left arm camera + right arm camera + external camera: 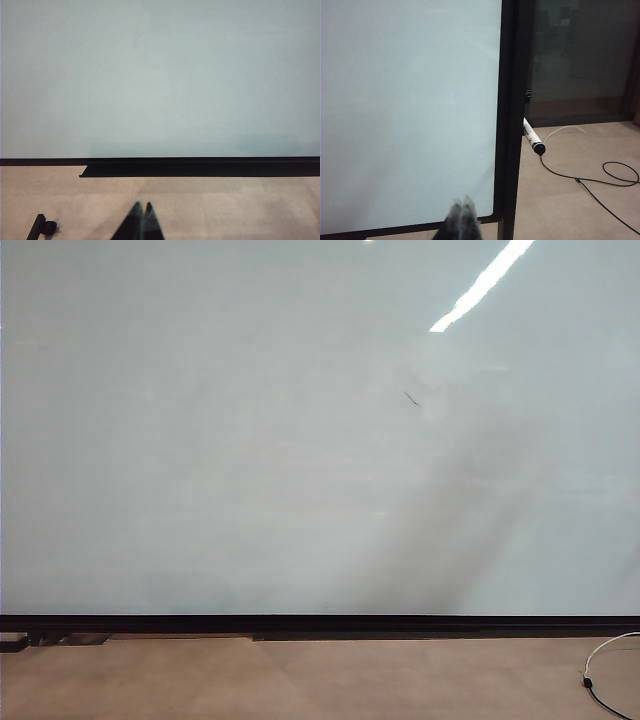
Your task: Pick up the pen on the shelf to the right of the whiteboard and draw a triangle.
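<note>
The whiteboard is a broad, glossy sheet of pale grey-white, smooth enough to mirror a bright ceiling light near its upper edge. A flat black strip runs along its lower edge, and below that lies a matte beige floor. One short dark slanted scratch mark sits on the board; no drawn outline shows anywhere on it. A thin white cable curls on the floor at the far right of the exterior view.

The left gripper shows only as two dark, tapering fingertips pressed together, clenched and holding nothing. It hangs over bare floor, well short of the board's black strip and the narrow black ledge ahead of it. A small black bracket lies off to one side of it.

The right gripper also shows as two blurred dark tips pinched against each other, empty. Just ahead of it is the board's lower corner and its black frame post.

The pen is a slim cylinder with a white barrel and a round dark end, sticking out at a slant from the far side of that post, beyond the right gripper and well apart from it. A thin black cable loops over the floor past the pen, in front of a dark glass wall.
</note>
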Motion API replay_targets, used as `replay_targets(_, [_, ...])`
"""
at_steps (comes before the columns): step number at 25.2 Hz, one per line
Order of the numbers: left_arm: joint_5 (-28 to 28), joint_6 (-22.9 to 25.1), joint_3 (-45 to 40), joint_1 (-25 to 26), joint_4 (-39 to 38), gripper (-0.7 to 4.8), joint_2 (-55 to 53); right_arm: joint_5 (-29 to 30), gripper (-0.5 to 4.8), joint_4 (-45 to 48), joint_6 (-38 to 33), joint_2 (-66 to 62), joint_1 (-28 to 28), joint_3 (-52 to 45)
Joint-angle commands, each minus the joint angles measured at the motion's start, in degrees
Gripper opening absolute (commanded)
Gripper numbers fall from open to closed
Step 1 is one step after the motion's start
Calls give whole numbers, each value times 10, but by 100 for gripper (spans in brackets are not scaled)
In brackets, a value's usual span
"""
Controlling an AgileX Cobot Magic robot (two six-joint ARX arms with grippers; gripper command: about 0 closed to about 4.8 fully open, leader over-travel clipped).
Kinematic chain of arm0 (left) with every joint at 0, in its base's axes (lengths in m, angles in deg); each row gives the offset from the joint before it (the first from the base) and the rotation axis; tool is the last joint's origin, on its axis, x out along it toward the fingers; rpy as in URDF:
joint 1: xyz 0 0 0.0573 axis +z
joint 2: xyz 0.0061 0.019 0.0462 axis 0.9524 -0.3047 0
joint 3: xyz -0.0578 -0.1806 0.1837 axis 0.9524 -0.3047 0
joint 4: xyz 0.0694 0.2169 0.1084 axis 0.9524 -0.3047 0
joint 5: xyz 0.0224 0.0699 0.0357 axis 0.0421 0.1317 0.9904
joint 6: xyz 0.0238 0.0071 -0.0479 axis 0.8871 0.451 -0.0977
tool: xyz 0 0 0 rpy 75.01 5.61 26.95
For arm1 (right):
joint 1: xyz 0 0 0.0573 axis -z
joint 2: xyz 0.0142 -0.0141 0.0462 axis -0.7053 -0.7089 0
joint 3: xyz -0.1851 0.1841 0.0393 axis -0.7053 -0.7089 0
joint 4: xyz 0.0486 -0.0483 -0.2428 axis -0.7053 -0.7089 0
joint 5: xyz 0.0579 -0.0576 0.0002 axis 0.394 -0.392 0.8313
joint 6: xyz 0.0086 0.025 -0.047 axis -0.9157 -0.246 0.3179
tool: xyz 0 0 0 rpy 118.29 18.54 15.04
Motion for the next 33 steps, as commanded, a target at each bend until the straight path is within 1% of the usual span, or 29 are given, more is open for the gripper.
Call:
replay_targets(1, [-2,0,2,0,4,-5,0,-1,-6,9,-2,0,0,-2])
replay_targets(9, [-2,0,2,0,4,-5,0,3,-5,16,-7,0,0,-3])
replay_targets(10, [-2,0,2,0,4,-5,0,29,-3,35,-18,0,0,-2])
replay_targets(13, [-2,0,2,0,4,-5,0,129,29,79,-17,-1,0,-2])
replay_targets(14, [-2,0,2,0,4,-5,0,131,34,87,-17,-4,0,-2])
replay_targets(16, [-2,0,2,0,4,-5,0,122,69,100,-17,-18,0,2])
replay_targets(18, [-2,0,2,0,4,-5,0,74,123,104,-17,-38,2,19])
replay_targets(19, [-2,0,2,0,4,-5,0,50,197,104,-17,-55,5,40])
replay_targets(20, [-2,0,2,0,4,-5,0,53,229,105,-17,-67,10,53])
replay_targets(22, [-2,0,2,0,4,-5,0,70,236,128,0,-109,34,79])
replay_targets(24, [-2,0,2,0,4,-5,0,118,245,192,11,-169,82,85])
replay_targets(26, [-2,0,2,0,4,-5,0,171,258,232,8,-211,125,85])
replay_targets(27, [-2,0,2,0,4,-5,0,208,277,256,-3,-237,155,85])
replay_targets(28, [-2,0,2,0,4,-5,0,266,285,294,-22,-278,206,85])
replay_targets(30, [-2,0,2,0,4,-5,0,330,285,355,-40,-343,276,84])
replay_targets(31, [-2,0,2,0,4,-5,0,351,285,384,-53,-371,301,84])
replay_targets(32, [-2,0,2,0,4,-5,0,364,285,446,-71,-430,334,84])
replay_targets(33, [-2,0,2,0,4,-5,0,370,288,479,-78,-459,344,84])
